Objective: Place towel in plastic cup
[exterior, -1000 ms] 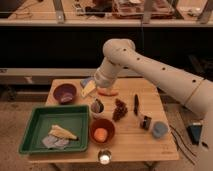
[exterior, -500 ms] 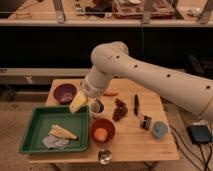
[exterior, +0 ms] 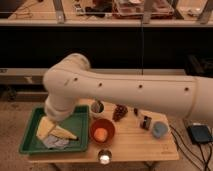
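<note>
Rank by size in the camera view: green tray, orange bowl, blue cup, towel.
1. Tray.
2. Bowl.
3. Cup and towel: look alike, unranked.
The claw, open, hangs over the tray's left side.

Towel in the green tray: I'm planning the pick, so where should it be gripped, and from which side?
Probably pinch the towel at its middle, coming from above: it lies flat and limp on the tray floor, with the bananas close behind. The gripper hangs over the tray, beside the bananas.

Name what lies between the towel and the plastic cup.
Camera view: the orange-brown bowl stands between towel and plastic cup. The gripper hangs over the green tray.
</note>
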